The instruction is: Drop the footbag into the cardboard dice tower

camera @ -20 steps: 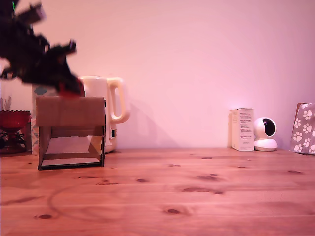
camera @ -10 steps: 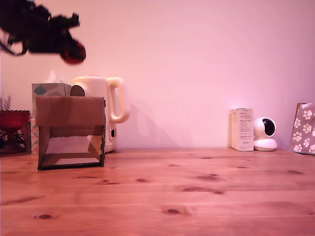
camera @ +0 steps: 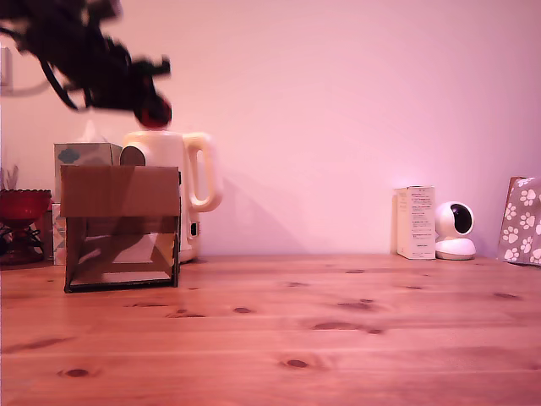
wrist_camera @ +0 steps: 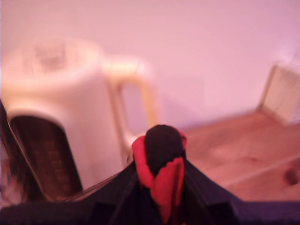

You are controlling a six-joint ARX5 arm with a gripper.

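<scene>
Pinching the footbag [wrist_camera: 160,161], end effector [camera: 152,108] clamped.

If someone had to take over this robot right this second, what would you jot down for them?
Gripper: shut on the small red and black footbag, held up in the air.
The brown cardboard dice tower stands on the wooden table at the exterior view's left, in front of the cream kettle.
Done: footbag is picked up and raised above the tower's height.
Left: in the exterior view the footbag hangs near the tower's right edge, above the kettle; line it up over the tower's top and release.
</scene>
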